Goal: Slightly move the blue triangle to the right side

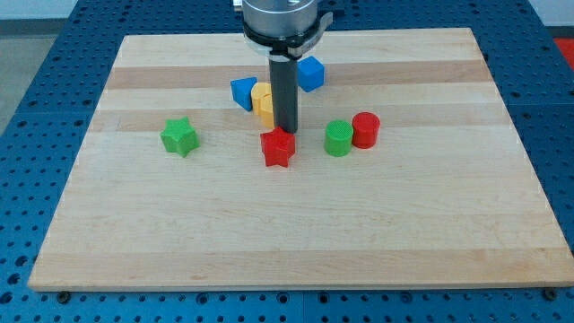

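Note:
The blue triangle (242, 92) lies on the wooden board, left of centre near the view's top. A yellow block (262, 101) touches its right side. My tip (286, 131) stands just right of the yellow block and just above the red star (279, 148). The tip is about a block's width to the right of the blue triangle, with the yellow block between them. The rod hides part of the yellow block.
A blue cube (310, 74) sits right of the rod near the top. A green cylinder (338, 138) and a red cylinder (366, 129) stand together at the right. A green star (179, 136) lies at the left. The board (287, 242) rests on a blue table.

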You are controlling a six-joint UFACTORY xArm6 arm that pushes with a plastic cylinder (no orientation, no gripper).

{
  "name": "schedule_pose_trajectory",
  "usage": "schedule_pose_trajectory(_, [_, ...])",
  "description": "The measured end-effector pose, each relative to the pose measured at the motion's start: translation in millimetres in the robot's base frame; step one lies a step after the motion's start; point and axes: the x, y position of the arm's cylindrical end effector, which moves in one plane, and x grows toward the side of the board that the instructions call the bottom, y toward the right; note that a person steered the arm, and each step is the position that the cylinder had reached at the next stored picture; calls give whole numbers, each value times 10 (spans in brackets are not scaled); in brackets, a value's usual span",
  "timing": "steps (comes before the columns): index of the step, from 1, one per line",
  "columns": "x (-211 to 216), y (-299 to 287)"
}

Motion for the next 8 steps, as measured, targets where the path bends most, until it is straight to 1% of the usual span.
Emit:
schedule_pose_trajectory(3, [-20, -763])
schedule_pose_trajectory(4, [-186, -885])
schedule_pose_trajectory(7, [-812, -885])
schedule_pose_trajectory(8, [-710, -888])
